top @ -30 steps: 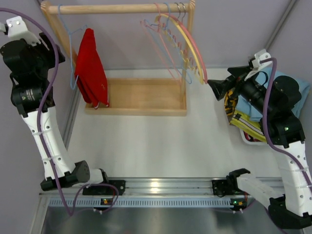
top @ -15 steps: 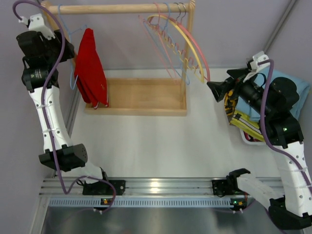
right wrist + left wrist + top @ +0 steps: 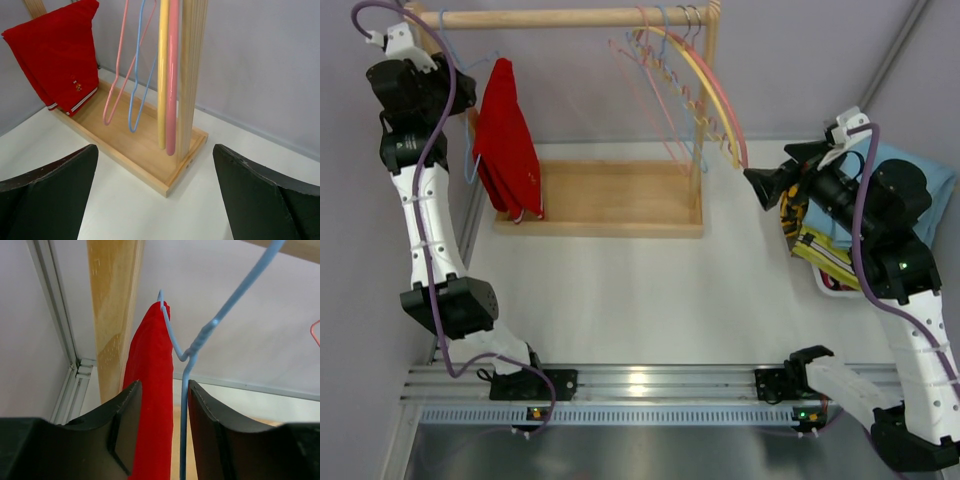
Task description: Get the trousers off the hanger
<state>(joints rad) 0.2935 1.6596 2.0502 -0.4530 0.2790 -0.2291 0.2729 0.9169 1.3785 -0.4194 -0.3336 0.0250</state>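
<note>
The red trousers [image 3: 505,140] hang folded over a light-blue wire hanger [image 3: 470,150] at the left end of the wooden rack [image 3: 600,200]. My left gripper [image 3: 463,102] is raised beside them. In the left wrist view the left gripper [image 3: 162,390] is open, its jaws astride the hanger wire, the red trousers [image 3: 150,390] beyond them. My right gripper [image 3: 760,185] is open and empty by the rack's right post. The right wrist view shows the right gripper [image 3: 155,147] wide open, with the red trousers [image 3: 55,50] far off. The light blue trousers [image 3: 925,175] and a yellow-green cloth edge [image 3: 823,252] lie piled at the right.
Several empty hangers, pink, blue and yellow [image 3: 690,90], hang at the rack's right end, also in the right wrist view [image 3: 162,75]. The yellow-and-black patterned cloth [image 3: 792,215] lies in the right pile, partly under my right arm. The rack's left post [image 3: 112,315] stands just beside the left fingers.
My left arm has swung down and rightward, bringing its gripper to the blue hanger and red trousers. The right arm has hardly moved.
</note>
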